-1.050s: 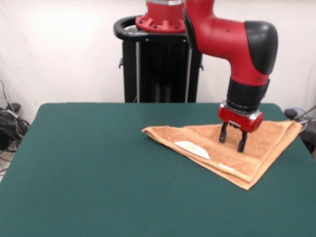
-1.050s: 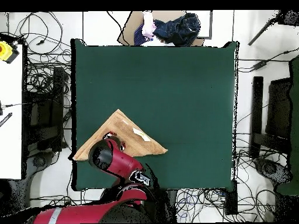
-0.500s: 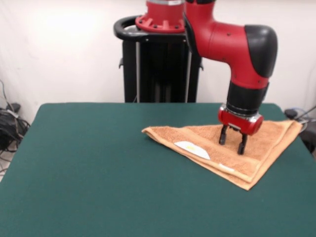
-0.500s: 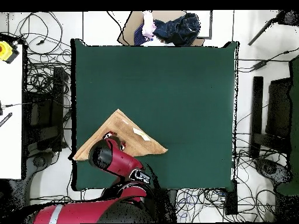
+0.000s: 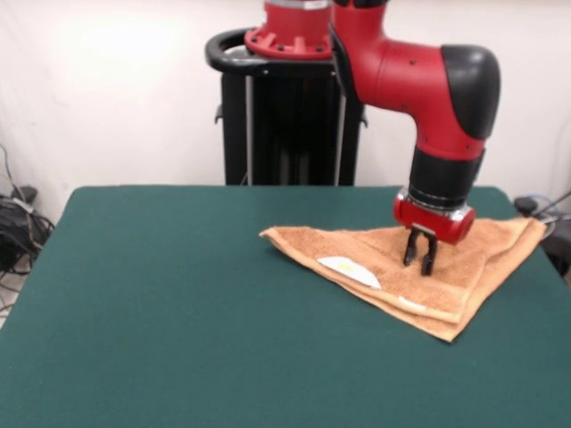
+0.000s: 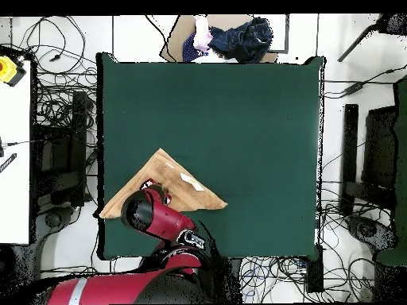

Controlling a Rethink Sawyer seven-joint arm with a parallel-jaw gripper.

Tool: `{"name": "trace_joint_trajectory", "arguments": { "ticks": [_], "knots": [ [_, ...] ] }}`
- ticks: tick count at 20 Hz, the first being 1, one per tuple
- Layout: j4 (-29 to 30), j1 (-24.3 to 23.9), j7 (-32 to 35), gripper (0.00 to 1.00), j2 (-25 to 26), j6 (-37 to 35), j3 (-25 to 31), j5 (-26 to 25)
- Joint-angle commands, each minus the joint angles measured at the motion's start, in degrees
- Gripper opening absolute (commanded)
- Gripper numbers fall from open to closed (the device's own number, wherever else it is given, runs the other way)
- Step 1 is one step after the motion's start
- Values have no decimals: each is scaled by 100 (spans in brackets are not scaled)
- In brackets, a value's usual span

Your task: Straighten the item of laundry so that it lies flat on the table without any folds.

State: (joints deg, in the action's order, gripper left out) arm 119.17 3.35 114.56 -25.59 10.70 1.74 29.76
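Observation:
The item of laundry (image 5: 357, 247) is a light orange towel folded into a triangle, lying at the right side of the table (image 5: 178, 294). A white label (image 5: 348, 270) shows on its near fold. My gripper (image 5: 419, 259) stands upright on the towel's middle, its fingers (image 5: 429, 262) a little apart on the top layer of cloth. In the overhead view the towel (image 6: 171, 171) lies near the table's (image 6: 238, 119) lower left corner, and the arm (image 6: 155, 216) covers the gripper and part of the cloth.
The towel's right corner (image 5: 535, 227) reaches the table's edge. A heap of dark clothes (image 6: 238, 36) lies beyond the table's far edge in the overhead view. Cables (image 6: 56, 103) run all round the table.
The fingers stood apart on the towel and have now moved somewhat closer together, still apart. The towel's left corner has shifted slightly toward the gripper.

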Motion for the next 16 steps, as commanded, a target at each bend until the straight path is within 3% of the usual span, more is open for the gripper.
{"name": "trace_joint_trajectory", "arguments": {
  "ticks": [1, 4, 16],
  "knots": [
    [-1093, -177, 1556, 0, 1075, 1004, 649, -62],
    [-1116, -194, 1412, 0, 1026, 603, 665, 34],
    [-1013, -216, 1517, 0, 912, 588, 718, -1]
  ]
}}
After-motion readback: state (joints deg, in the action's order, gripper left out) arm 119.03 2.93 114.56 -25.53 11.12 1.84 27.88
